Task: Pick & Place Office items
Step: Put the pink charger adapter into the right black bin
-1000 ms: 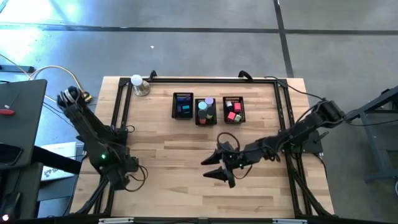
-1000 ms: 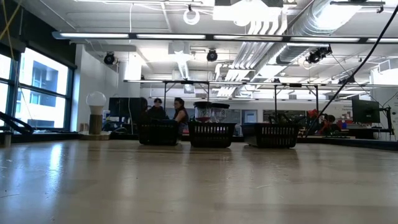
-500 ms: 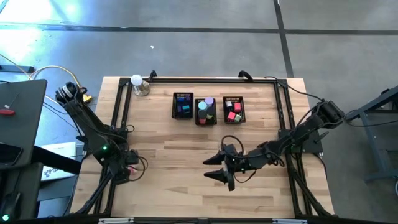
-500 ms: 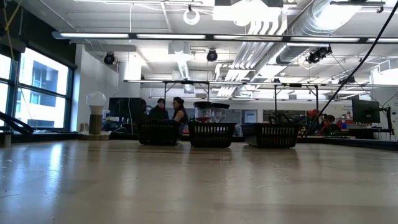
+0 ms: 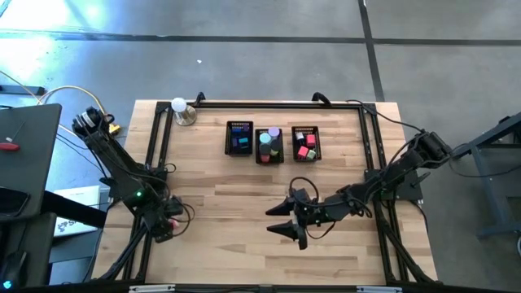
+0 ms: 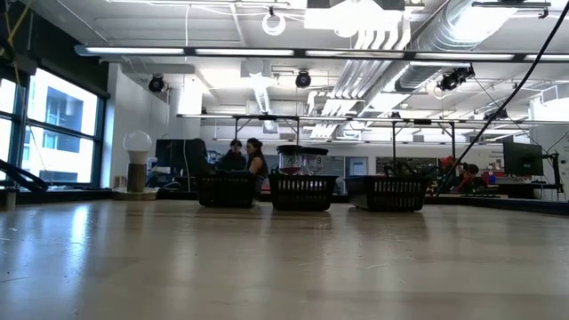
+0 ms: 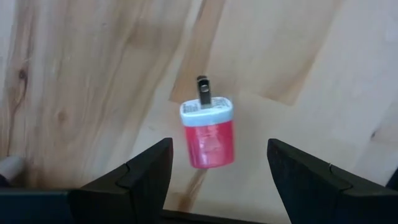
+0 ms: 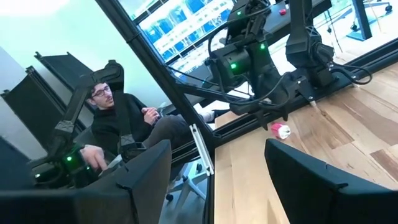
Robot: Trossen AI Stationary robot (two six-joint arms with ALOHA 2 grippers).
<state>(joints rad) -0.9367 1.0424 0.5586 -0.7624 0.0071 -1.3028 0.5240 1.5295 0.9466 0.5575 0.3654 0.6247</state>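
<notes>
Office items: high view, coloured pieces (image 5: pixel 306 144) fill three black bins (image 5: pixel 269 145) in a row at upper centre of the table (image 5: pixel 228 244). One pink plug (image 5: pixel 172 224) lies loose at lower left, just beside the left gripper (image 5: pixel 167 228). Right gripper (image 5: pixel 285 220), lower centre, jaws spread wide, empty. White ball (image 5: pixel 178 105) at upper left.

Low view: bins (image 6: pixel 303 190) stand mid-frame; ball (image 6: pixel 137 142) at left; people sit behind.

Left wrist view: pink plug (image 7: pixel 209 133), prong upward in frame, lies on wood between the open fingers (image 7: pixel 140 171), untouched.

Right wrist view: plug (image 8: pixel 280 130) at centre right under the left arm (image 8: pixel 261 59); seated person (image 8: pixel 121 118) at left.
</notes>
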